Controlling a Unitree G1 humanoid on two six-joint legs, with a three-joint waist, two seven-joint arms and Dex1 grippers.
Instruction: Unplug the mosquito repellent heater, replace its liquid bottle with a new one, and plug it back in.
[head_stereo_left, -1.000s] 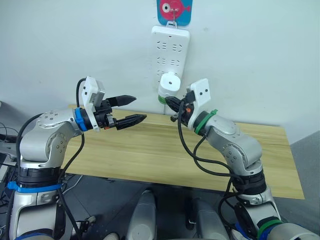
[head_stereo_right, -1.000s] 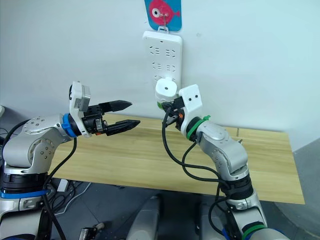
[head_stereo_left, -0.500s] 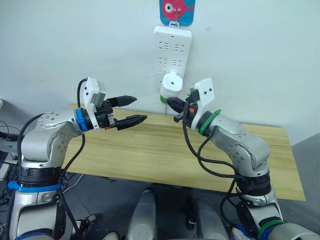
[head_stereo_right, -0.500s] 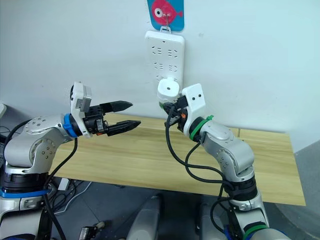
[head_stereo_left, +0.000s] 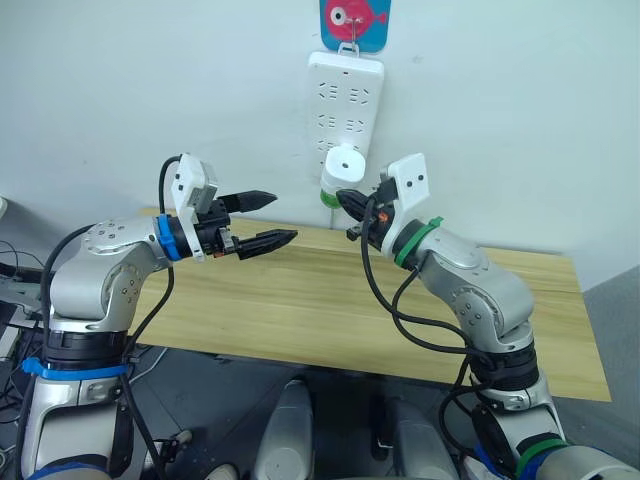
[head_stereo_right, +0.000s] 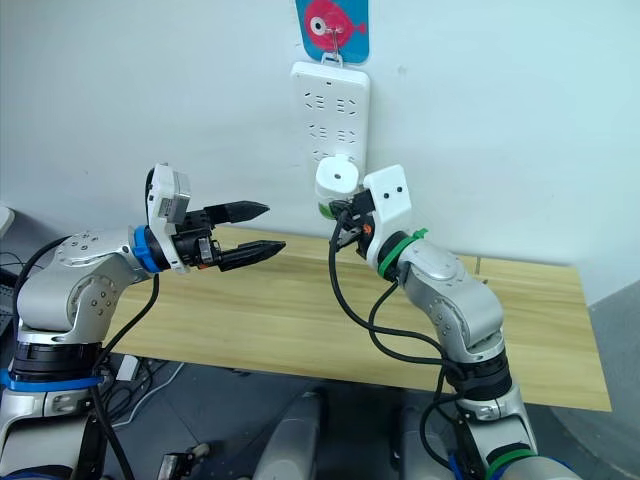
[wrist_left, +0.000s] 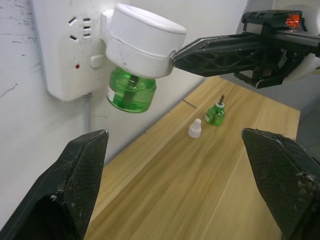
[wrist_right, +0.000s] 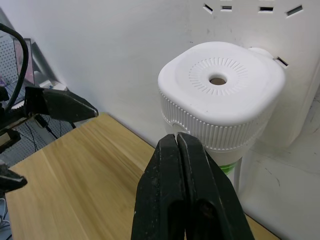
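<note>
Head views: the mosquito repellent heater (head_stereo_left: 342, 167) sits plugged into the power strip (head_stereo_left: 344, 108) on the wall, just beyond the right gripper (head_stereo_left: 349, 207), whose fingers are pressed together at its side; the left gripper (head_stereo_left: 268, 219) hovers well apart, fingers spread, empty.

Left wrist view: a spare bottle (wrist_left: 216, 113) and white cap (wrist_left: 195, 128) stand on the bench (wrist_left: 200, 190) far past the left gripper, with open room around.

Right wrist view: closed fingertips touch the heater's ribbed rim; a push would likely slip off or tilt the prongs; the wall crowds behind.
</note>
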